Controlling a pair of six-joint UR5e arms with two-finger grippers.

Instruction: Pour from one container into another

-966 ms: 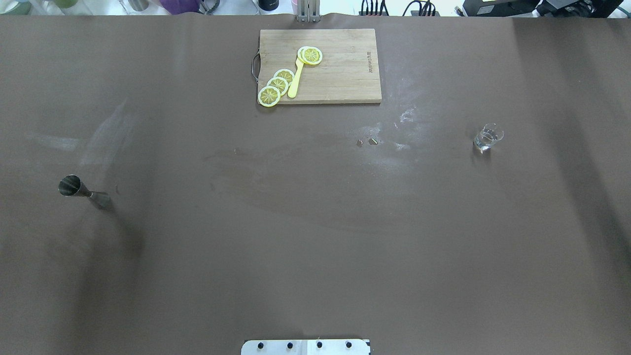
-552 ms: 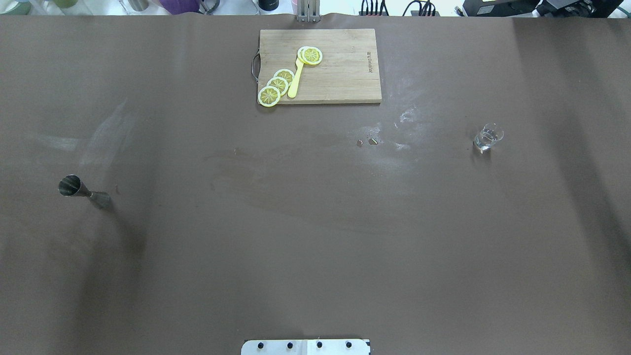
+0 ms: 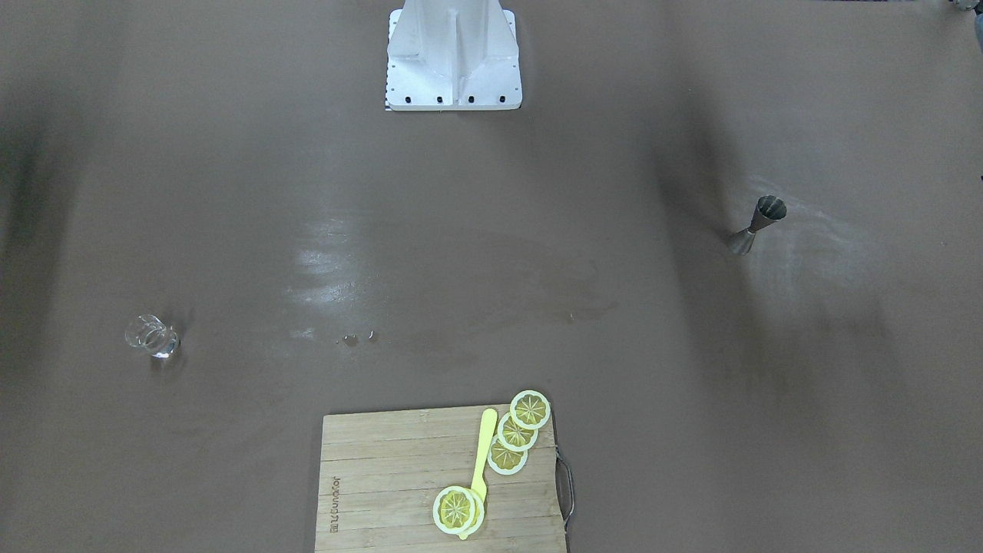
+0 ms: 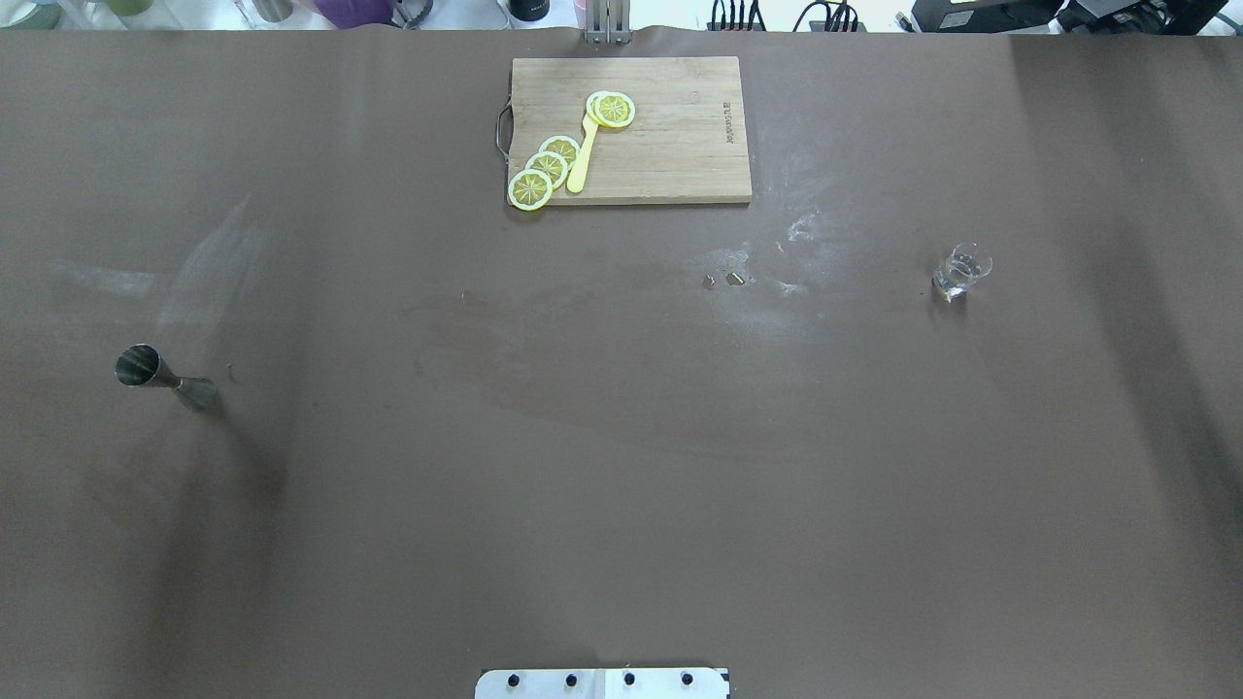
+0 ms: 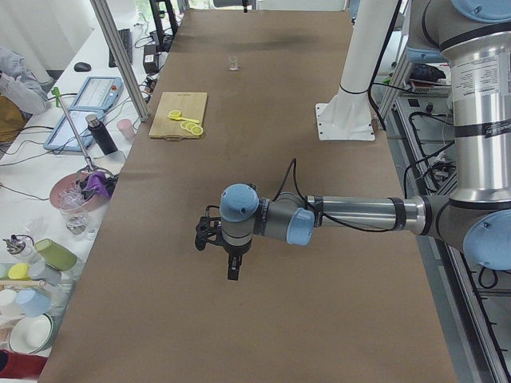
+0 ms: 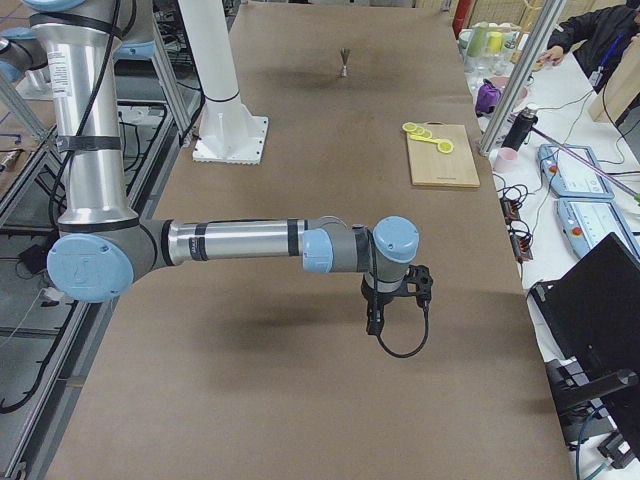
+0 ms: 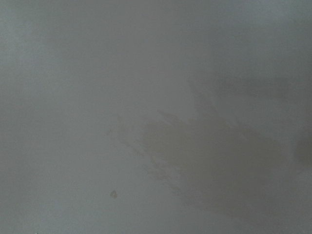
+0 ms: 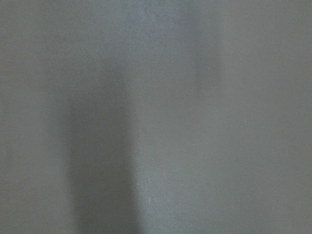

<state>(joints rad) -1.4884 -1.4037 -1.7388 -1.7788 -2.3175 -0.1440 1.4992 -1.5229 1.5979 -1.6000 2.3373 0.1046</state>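
Observation:
The clear glass cup [image 4: 961, 272] stands upright on the right half of the brown table, also seen as the cup [image 3: 152, 336] and far off [image 5: 233, 63]. The steel jigger [image 4: 160, 374] stands upright on the left half, the same jigger [image 3: 756, 224] [image 6: 344, 62]. Neither arm appears in the overhead view, and only a sliver of the left one shows in the front view. My left gripper [image 5: 232, 267] hangs above the table in the left side view and my right gripper [image 6: 376, 322] in the right side view. I cannot tell whether either is open or shut. Both wrist views show only bare table.
A wooden cutting board [image 4: 670, 146] with several lemon slices [image 4: 546, 167] and a yellow utensil [image 4: 583, 155] lies at the far middle. Small specks and smears [image 4: 723, 280] mark the mat between board and cup. The robot's base plate [image 4: 602, 682] is at the near edge.

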